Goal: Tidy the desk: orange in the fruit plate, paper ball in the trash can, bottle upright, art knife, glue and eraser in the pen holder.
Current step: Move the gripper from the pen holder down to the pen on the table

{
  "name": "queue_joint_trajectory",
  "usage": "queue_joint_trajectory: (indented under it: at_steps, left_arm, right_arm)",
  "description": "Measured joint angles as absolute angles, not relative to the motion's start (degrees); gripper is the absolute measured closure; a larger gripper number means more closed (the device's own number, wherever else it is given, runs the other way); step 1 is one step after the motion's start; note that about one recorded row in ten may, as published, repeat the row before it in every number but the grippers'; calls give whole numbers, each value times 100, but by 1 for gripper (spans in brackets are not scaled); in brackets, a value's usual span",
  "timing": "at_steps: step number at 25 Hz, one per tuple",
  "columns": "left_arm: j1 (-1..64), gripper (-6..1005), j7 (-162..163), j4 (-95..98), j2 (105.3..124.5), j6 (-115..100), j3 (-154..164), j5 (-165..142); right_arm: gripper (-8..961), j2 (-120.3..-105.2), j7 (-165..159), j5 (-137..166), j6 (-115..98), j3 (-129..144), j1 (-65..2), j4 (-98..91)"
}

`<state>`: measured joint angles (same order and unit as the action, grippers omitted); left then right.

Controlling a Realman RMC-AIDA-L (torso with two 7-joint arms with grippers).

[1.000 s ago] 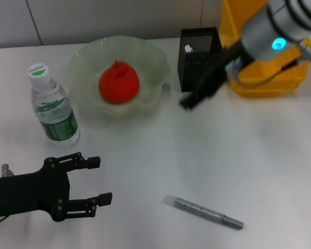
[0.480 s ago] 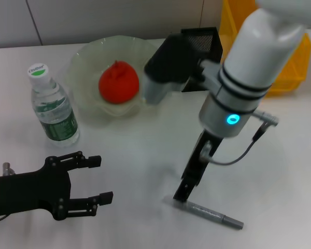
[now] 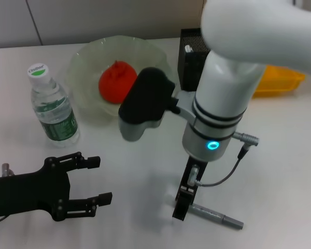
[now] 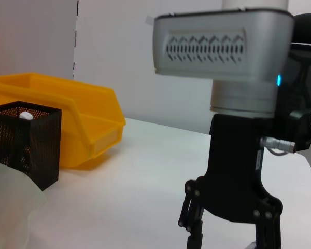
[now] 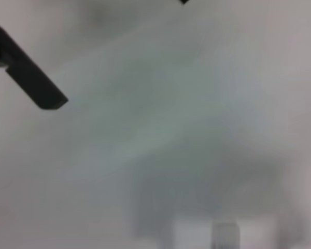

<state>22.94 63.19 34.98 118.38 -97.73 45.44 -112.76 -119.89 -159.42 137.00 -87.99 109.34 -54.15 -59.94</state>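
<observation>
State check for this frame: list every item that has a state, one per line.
orange: in the fruit plate
bottle: upright, capped
pen holder: upright, something white inside
art knife: lying flat on the desk
right gripper: down at the knife's end, open
left gripper: open, empty, idle
</observation>
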Motion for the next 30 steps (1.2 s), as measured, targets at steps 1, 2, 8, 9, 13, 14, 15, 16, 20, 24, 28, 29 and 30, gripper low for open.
queue_joint_trajectory:
  at_steps: [1, 2, 8, 9, 13, 14, 15, 16, 20, 24, 28, 29, 30]
  left_arm:
    - [2287, 164, 6319, 3498, 11839, -9773, 4544, -11275]
    - [2284, 165, 6319, 3498, 11837, -9773, 4542, -11274]
    - [2277, 164, 6319, 3498, 11830, -9771, 4534, -11277]
    - [2277, 164, 6319, 3498, 11830, -9765, 4536, -11279]
    - [2279, 164, 6319, 3498, 11830, -9751, 4539, -11285]
    - [2281, 165, 6319, 3498, 11831, -9742, 4540, -11290]
    - [2281, 165, 6319, 3498, 11831, -9742, 4540, -11290]
    - [2287, 165, 6319, 3498, 11834, -9737, 4542, -11298]
    - [2290, 165, 6319, 3498, 11837, -9720, 4544, -11307]
    - [2281, 165, 6319, 3498, 11839, -9711, 4544, -11309]
    - [2280, 164, 6319, 3498, 11839, -9699, 4544, -11311]
    - [2279, 164, 6319, 3498, 11839, -9694, 4544, -11312]
    - [2279, 164, 6319, 3498, 11839, -9694, 4544, -11312]
  right_arm:
    - [129, -11989, -16036, 13664, -8734, 11126, -5457, -5980]
    - [133, -11989, -16088, 13643, -8694, 11222, -5487, -5961]
    - [158, -11989, -16213, 13509, -8495, 11551, -5591, -5837]
    - [162, -11988, -16217, 13435, -8436, 11598, -5628, -5780]
    - [216, -11988, -16222, 13320, -8392, 11611, -5664, -5706]
    - [239, -11988, -16225, 13294, -8371, 11614, -5676, -5671]
    - [262, -11988, -16225, 13294, -8371, 11614, -5676, -5671]
    - [285, -11988, -16239, 13276, -8348, 11633, -5700, -5633]
    - [377, -11988, -16283, 13264, -8335, 11665, -5728, -5618]
    - [491, -11988, -16298, 13254, -8323, 11681, -5734, -5615]
    - [605, -11988, -16300, 13178, -8264, 11756, -5762, -5544]
    - [627, -11986, -16301, 13062, -8212, 11840, -5829, -5427]
    - [643, -11986, -16301, 13062, -8212, 11840, -5829, -5427]
